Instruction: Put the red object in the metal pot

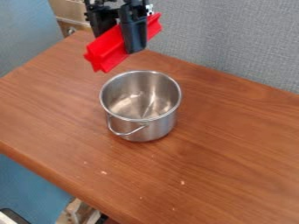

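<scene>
Above the table, up behind the metal pot, I've got the claw pinching the red object in mid-air. Carry step, I reckon; next I need to bring it forward over the pot's mouth, then let go.

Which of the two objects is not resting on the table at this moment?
The red object: the hand holds it in the air, above and behind the metal pot, which stands on the wooden table.
</scene>
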Robot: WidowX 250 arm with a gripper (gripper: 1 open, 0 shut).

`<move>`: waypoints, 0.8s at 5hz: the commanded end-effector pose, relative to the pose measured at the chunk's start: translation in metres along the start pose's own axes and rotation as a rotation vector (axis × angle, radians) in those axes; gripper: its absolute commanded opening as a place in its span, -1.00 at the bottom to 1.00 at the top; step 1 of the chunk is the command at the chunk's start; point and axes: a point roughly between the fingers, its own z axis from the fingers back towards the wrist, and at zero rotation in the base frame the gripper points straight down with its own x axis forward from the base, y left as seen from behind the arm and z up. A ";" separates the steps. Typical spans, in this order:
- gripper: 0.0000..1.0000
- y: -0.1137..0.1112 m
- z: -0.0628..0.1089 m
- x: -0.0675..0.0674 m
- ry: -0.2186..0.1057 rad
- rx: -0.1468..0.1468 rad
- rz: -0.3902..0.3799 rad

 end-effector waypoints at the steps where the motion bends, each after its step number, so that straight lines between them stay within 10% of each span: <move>1: -1.00 -0.002 0.018 -0.007 -0.065 0.028 0.013; 4: -1.00 0.006 0.015 -0.005 -0.063 0.021 0.032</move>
